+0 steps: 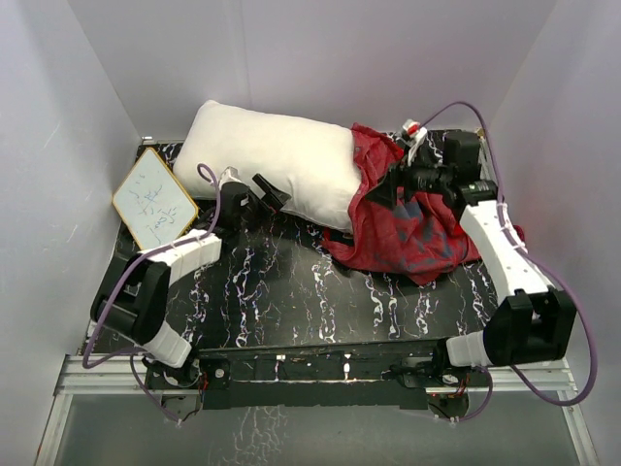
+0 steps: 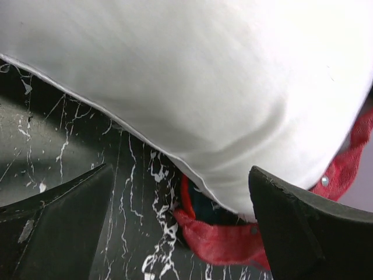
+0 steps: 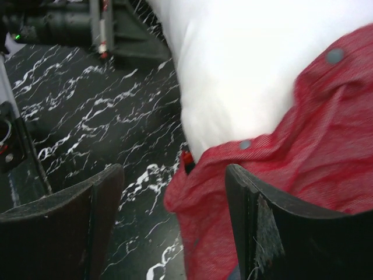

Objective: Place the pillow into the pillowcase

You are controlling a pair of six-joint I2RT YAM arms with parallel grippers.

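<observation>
The white pillow [image 1: 272,165] lies at the back of the table, its right end tucked inside the mouth of the red pillowcase [image 1: 412,233]. My left gripper [image 1: 270,192] is open at the pillow's near edge. In the left wrist view the pillow [image 2: 192,87] fills the top, and the pillowcase hem [image 2: 233,239] lies between the spread fingers of the gripper [image 2: 180,233]. My right gripper [image 1: 390,189] is open at the pillowcase mouth. In the right wrist view the gripper [image 3: 175,224] straddles the snap-studded hem [image 3: 233,192] below the pillow [image 3: 245,70], not closed on it.
A small wood-framed white board [image 1: 153,197] leans at the back left. The black marbled table [image 1: 291,291] is bounded by white walls on three sides. The left arm [image 3: 70,23] shows at the top of the right wrist view.
</observation>
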